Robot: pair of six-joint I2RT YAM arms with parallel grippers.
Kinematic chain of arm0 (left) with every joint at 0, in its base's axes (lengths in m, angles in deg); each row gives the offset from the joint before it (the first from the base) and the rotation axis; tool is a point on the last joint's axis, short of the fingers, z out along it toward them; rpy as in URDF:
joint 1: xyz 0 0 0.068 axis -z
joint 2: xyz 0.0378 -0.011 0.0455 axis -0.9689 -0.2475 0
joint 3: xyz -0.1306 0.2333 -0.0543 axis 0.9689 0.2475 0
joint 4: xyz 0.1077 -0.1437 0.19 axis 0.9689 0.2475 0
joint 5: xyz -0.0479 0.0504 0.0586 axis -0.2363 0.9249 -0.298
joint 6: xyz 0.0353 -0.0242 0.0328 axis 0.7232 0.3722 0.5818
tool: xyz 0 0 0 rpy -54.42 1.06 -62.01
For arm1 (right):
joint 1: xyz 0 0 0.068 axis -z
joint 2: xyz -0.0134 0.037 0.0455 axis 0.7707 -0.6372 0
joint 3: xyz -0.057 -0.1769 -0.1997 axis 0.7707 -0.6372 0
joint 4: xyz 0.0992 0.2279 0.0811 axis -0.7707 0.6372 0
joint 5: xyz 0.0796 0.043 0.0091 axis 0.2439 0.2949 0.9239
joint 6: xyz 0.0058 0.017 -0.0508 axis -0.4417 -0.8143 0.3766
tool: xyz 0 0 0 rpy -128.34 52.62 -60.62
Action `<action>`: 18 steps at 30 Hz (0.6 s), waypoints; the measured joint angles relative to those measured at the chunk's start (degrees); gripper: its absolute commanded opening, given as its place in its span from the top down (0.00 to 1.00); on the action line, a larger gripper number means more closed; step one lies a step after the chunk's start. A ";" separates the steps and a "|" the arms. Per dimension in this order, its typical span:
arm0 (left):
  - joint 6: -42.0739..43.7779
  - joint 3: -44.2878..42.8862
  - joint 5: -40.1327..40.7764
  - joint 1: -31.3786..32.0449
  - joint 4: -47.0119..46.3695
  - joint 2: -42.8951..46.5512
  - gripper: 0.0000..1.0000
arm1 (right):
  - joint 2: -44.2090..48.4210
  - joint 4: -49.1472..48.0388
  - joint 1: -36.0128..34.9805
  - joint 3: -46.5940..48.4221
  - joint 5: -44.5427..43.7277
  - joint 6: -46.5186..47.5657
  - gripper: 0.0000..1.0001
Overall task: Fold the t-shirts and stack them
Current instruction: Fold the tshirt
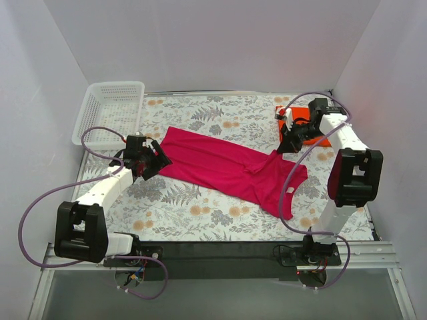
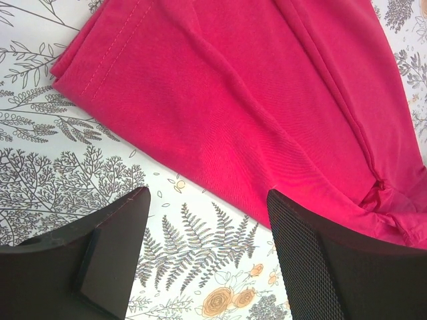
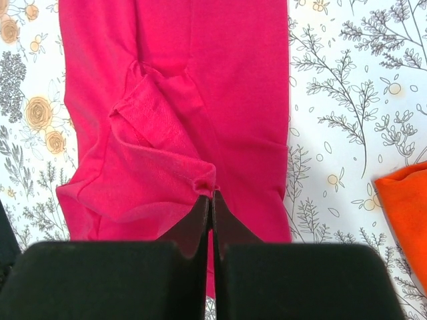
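Top external is looking steeply down from high behind the near edge of the floral table, taking in all of it. Both wrist views are pointing down at close range over opposite ends of the pink t-shirt; all three are sharing it.

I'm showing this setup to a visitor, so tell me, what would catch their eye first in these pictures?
The magenta-pink t-shirt, spread diagonally across the middle of the floral table, stands out first. The right gripper is shut on a bunched fold near its right end, while the left gripper sits open beside its left end. An orange-red t-shirt lies far right, a white basket in the far left corner.
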 measured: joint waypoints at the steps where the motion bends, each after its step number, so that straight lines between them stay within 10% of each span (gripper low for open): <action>1: 0.02 0.00 0.09 0.00 0.00 0.00 0.35 | -0.63 -0.07 -0.11 0.42 -0.26 -0.31 0.99; 12: 0.39 0.22 0.35 0.00 -0.02 0.02 0.35 | -6.05 -1.51 -2.05 2.67 -3.45 -2.73 0.97; 18: 0.48 0.24 0.33 0.00 -0.04 0.02 0.34 | -7.28 -5.60 -3.26 2.93 -7.87 -8.13 0.65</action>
